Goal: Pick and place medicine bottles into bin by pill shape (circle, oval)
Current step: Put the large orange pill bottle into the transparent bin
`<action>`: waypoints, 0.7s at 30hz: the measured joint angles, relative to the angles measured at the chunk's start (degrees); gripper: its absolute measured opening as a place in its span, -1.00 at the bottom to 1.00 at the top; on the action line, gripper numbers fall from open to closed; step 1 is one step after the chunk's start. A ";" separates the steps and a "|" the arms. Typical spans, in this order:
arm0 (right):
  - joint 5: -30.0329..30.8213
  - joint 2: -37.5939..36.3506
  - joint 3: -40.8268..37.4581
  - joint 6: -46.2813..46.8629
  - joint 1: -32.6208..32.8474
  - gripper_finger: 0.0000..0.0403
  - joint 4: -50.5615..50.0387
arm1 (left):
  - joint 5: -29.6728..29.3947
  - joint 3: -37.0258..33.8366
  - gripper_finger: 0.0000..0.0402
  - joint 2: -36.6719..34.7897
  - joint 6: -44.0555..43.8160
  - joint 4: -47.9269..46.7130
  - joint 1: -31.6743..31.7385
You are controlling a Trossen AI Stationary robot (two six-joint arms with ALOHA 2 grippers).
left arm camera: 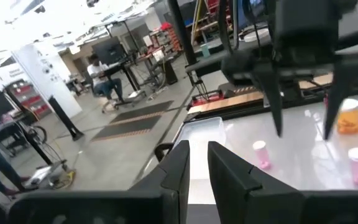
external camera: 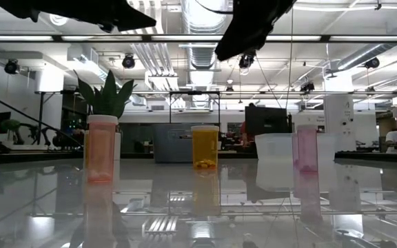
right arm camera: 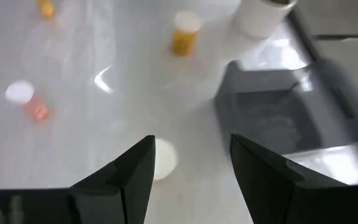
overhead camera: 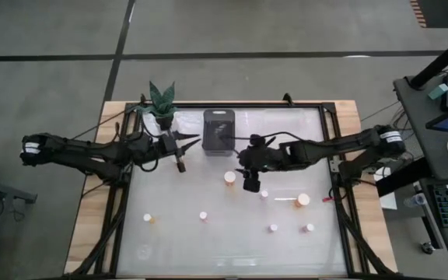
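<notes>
1. Right gripper hangs over the middle of the table, just in front of the bin. Its fingers are spread with nothing between them. In the right wrist view a white-capped bottle sits in the gap below, so it looks lined up for a grab.
2. That is probably the orange bottle just beside the gripper in the high view. It stands upright, cap up, which suits a pinch from above.
3. Left gripper is parked near the back left, next to the plant pot and left of the bin. Its fingers look close together and hold nothing (likely just waiting out of the way).
4. The other bottles are spread over the near half of the table: one orange at front left, one standing upright at right, and small ones between them.
5. None look binned yet, though I can't see properly into the dark bin, so I judge the task early.
6. Risk: the small bottles will tip easily if a finger clips them.
</notes>
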 joint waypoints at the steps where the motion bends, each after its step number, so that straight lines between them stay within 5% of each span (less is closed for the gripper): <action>1: -0.97 0.78 0.06 -0.44 0.00 0.00 -0.06 | 0.00 0.00 -0.79 -0.30 0.42 0.00 0.00; 21: -3.45 12.68 1.41 4.82 -0.69 0.02 0.34 | -0.37 -0.09 -0.79 -1.22 9.46 1.97 0.00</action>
